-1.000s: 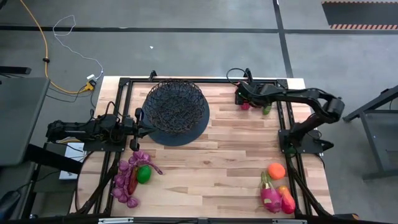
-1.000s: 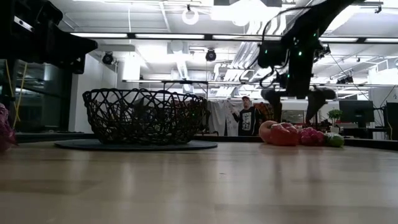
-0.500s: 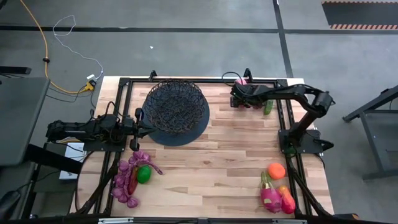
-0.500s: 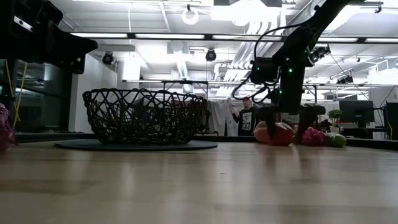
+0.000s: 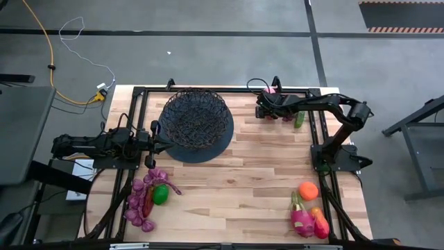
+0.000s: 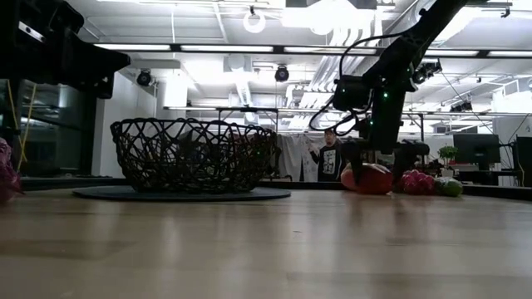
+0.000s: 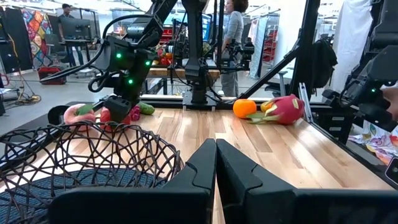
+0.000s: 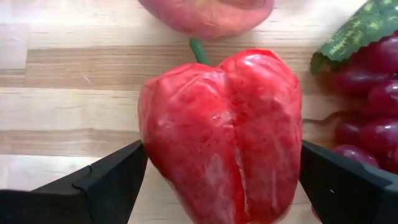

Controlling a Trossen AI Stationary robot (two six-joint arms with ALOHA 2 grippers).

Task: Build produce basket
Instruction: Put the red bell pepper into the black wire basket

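The surface (image 5: 236, 173) is carrying everything, and the basket (image 5: 196, 119) is sitting near its far edge, left of centre, still looking empty, so filling is barely started. Produce is lying in loose groups: purple onions (image 5: 141, 201) with a green lime (image 5: 160, 194) at the near left corner, an orange (image 5: 309, 190) and pink fruits (image 5: 302, 221) at the near right corner, more by the far right corner. The right tool (image 5: 262, 110) is reaching low over that far right group, fingers (image 8: 115, 180) spread apart on either side of a red pepper-like fruit (image 8: 221, 134), just beside it but not clearly clamping; it is probably lining up to pinch the widest part. A pink fruit (image 8: 208, 12) and grapes (image 8: 367, 99) are crowding close, so a nudge is a risk. The left tool (image 5: 154, 144) is waiting at the left edge beside the basket, fingers (image 7: 202, 165) pressed together, holding nothing, likely staying clear of the drop path.
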